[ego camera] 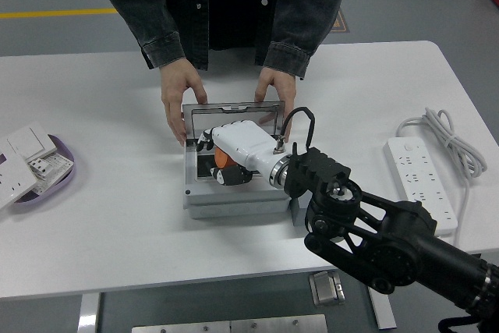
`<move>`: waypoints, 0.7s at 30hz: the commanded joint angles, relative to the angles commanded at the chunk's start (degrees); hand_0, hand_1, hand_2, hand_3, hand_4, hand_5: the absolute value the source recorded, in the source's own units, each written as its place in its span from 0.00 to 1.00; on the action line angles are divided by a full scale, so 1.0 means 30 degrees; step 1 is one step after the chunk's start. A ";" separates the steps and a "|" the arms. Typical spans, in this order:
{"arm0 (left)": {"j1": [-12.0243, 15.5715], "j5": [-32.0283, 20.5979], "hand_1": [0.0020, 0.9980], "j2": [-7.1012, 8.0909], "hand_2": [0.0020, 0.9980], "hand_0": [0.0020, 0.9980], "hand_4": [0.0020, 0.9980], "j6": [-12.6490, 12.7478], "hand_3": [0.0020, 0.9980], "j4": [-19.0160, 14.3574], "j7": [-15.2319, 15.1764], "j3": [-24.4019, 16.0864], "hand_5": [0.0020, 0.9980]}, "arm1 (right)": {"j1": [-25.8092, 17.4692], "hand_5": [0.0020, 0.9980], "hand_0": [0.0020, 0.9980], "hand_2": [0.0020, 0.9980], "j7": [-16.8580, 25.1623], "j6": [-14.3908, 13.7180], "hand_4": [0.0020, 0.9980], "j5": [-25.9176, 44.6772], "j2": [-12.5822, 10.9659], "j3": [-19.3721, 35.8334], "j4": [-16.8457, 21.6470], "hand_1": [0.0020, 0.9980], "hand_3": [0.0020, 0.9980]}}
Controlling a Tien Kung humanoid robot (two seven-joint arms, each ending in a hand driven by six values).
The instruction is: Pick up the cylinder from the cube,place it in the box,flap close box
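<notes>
Orange and only partly visible, the cylinder [222, 158] sits low inside the grey box [234, 200], under the white shell of the right robot hand [221, 155]. The robot hand reaches into the box opening from the right, its dark fingers [207, 141] curled down around the cylinder; whether it grips it or has let go cannot be told. No left robot hand is in view.

The cylinder looks small, rigid and smooth, probably light. A wrap around its curved side seems the natural hold, though a smooth side could slip or roll once set down.

The box stands near the middle of the white bench [109, 216]. Its lid [231, 107] stands open at the box's far edge. A person across the bench steadies it, one hand [178, 99] on the box's far left corner, the other hand [274, 91] on its far right corner. The box's walls crowd the robot hand closely, so it should probably lift out before the lid comes down, and the person's fingers lie near the lid's path.

Left of the box, well apart, a purple tray [62, 181] holds white switch plates [27, 146]. Right of the box, well apart, lies a white power strip [421, 181] with its coiled cable. Close by the box, on its right, stands a grey block.
</notes>
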 joint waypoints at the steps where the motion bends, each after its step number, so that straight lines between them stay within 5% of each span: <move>1: -0.0009 -0.0009 0.64 0.0004 0.59 0.61 0.73 -0.0003 0.65 0.0000 -0.0014 0.0008 0.25 | -0.0019 0.22 0.80 0.66 0.0109 -0.0043 0.53 -0.0032 0.0010 0.0005 -0.0061 0.68 0.68; 14: -0.0070 0.0175 0.64 -0.0042 0.59 0.61 0.72 -0.0068 0.64 0.0000 -0.0094 -0.0051 0.23 | -0.0265 0.20 0.81 0.65 0.0921 -0.0363 0.61 -0.0094 0.0219 -0.0031 -0.0551 0.67 0.67; 21: -0.0043 0.0172 0.64 -0.0079 0.59 0.61 0.72 -0.0092 0.64 0.0000 -0.0147 0.0013 0.22 | -0.0461 0.20 0.82 0.65 0.1567 -0.0792 0.65 0.1755 0.0160 -0.0020 -0.0183 0.66 0.67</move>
